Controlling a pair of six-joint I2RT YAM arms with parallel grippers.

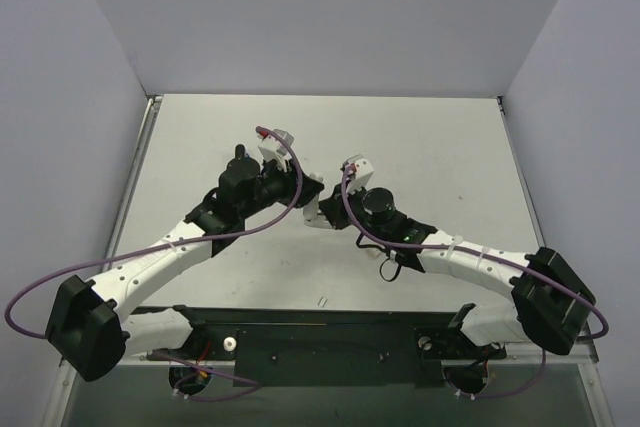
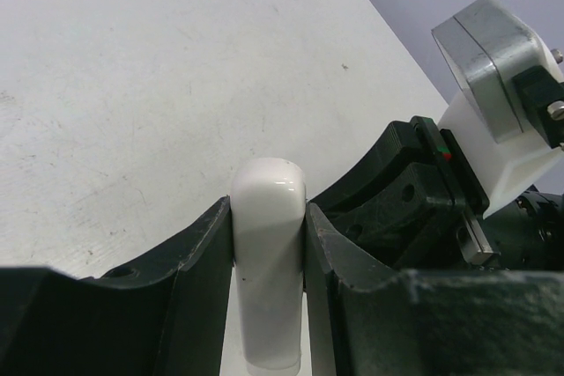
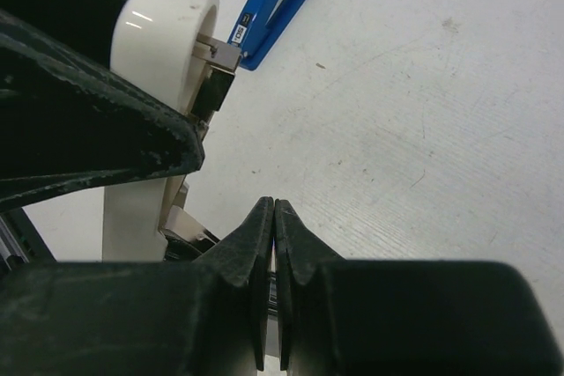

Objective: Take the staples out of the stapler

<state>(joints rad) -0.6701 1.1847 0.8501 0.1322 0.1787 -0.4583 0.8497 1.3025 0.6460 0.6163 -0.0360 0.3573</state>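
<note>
The blue stapler (image 3: 275, 8), with a black end and a small white mark, lies on the table at the top of the right wrist view; in the top view the arms hide it. My left gripper (image 2: 269, 210) is shut on a white rounded bar (image 2: 268, 253) with metal parts, which also shows in the right wrist view (image 3: 163, 33) and in the top view (image 1: 312, 213). My right gripper (image 3: 275, 205) is shut with its fingertips together, just beside and below that white piece. A tiny pale strip (image 1: 323, 300), perhaps staples, lies near the table's front edge.
Both grippers meet at the table's middle (image 1: 315, 205). The right wrist's camera mount (image 2: 493, 68) sits close to the left gripper's right finger. Grey walls enclose the table on three sides. The black base rail (image 1: 330, 342) runs along the near edge.
</note>
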